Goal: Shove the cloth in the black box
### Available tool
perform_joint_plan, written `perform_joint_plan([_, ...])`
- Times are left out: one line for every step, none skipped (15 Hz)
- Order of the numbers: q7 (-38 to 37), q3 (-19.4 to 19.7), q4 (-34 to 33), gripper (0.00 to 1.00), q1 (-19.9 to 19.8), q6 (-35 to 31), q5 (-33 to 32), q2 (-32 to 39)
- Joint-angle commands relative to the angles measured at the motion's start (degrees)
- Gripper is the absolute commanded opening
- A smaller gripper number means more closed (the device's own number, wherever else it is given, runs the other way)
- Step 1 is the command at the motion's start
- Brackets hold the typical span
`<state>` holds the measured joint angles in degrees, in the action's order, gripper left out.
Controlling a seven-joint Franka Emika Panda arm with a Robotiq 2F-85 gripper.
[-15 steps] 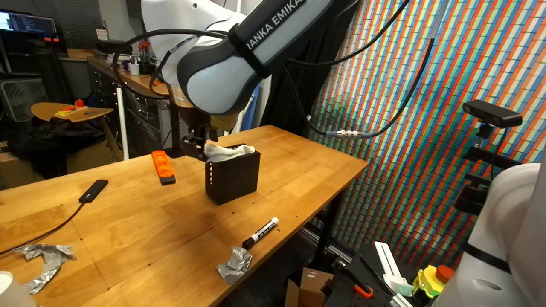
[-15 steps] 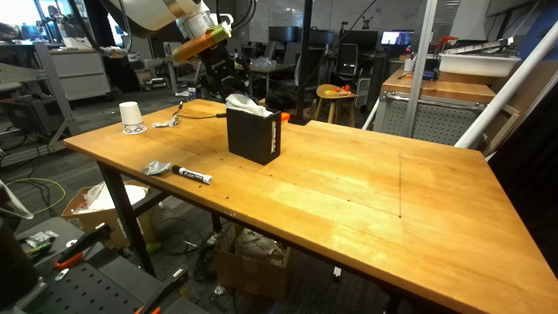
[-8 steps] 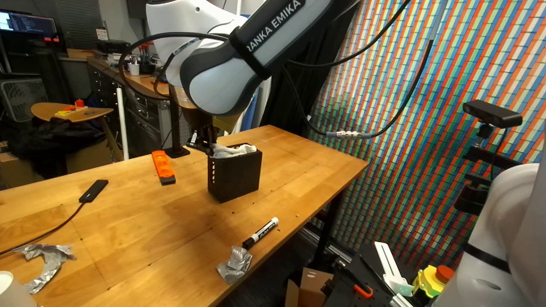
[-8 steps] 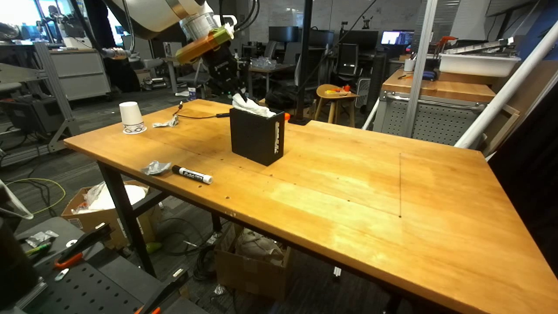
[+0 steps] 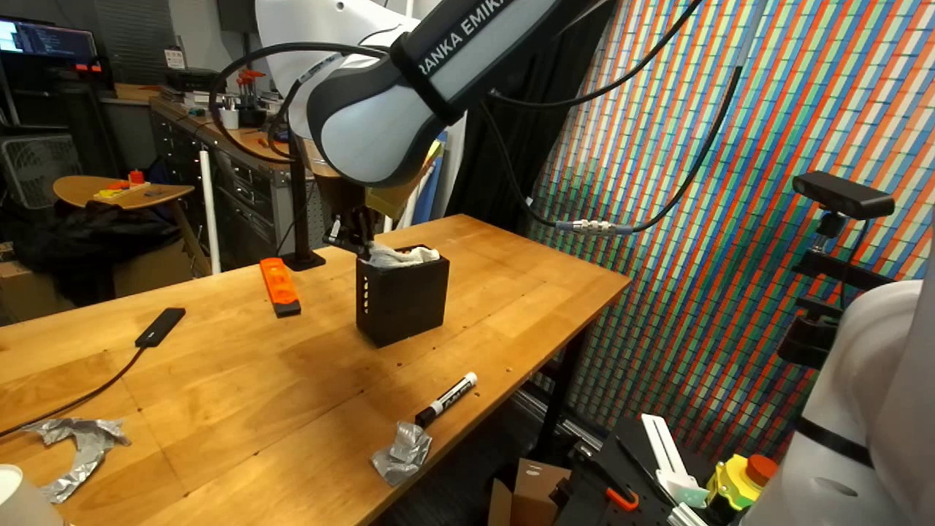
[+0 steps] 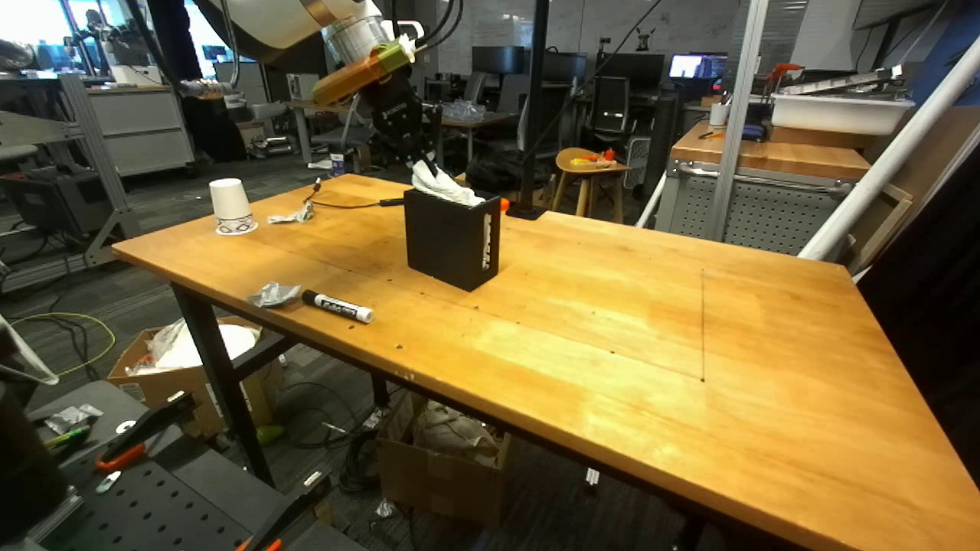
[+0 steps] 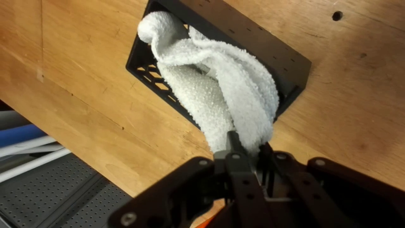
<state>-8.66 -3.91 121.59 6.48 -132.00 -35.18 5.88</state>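
Brown wooden bench [image 6: 651,306], black perforated rectangular box [image 6: 450,241] upright on it: press gently, might tip. Best tuck raised end of white terry cloth [image 7: 205,91] below rim before letting go. Cloth bunched partly in box, 11 o'clock from black two-fingered gripper [image 7: 249,144] in wrist view, near end clamped in it.

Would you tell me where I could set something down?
Widest: the table right of the black box in an exterior view, to the edge. Smaller: between the cabled device and marker. Crowded around the box's mouth: cloth and gripper.
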Motion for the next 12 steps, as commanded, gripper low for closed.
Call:
perform_joint_plan([0.7, 0.7, -2.1, 0.04, -0.9, 2.7, 2.3, -0.3])
perform_joint_plan([0.6, 1.0, -2.5, 0.04, -1.2, 3.5, 2.8, -0.2])
perform_joint_plan([0.5, 1.3, -2.9, 0.04, -1.5, 4.2, 3.3, 0.0])
perform_joint_plan([0.4, 1.6, -3.4, 0.04, -1.7, 5.1, 3.9, 0.3])
perform_joint_plan([0.2, 1.8, -3.8, 0.04, -2.0, 5.8, 4.3, 0.5])
perform_joint_plan([0.2, 2.0, -4.1, 0.04, -2.2, 6.8, 5.2, 0.6])
perform_joint_plan([0.2, 2.1, -4.5, 0.04, -2.3, 7.7, 5.9, 1.0])
perform_joint_plan([0.1, 2.1, -5.0, 0.04, -2.4, 8.6, 6.6, 1.5])
perform_joint_plan([0.3, 2.2, -5.5, 0.04, -2.5, 9.4, 7.5, 2.1])
perform_joint_plan([0.2, 2.2, -6.1, 0.04, -2.5, 10.1, 8.0, 3.0])
perform_joint_plan([0.3, 2.2, -6.6, 0.04, -2.6, 10.5, 8.6, 3.9])
perform_joint_plan([0.5, 2.2, -7.1, 0.04, -2.6, 10.8, 9.4, 4.8])
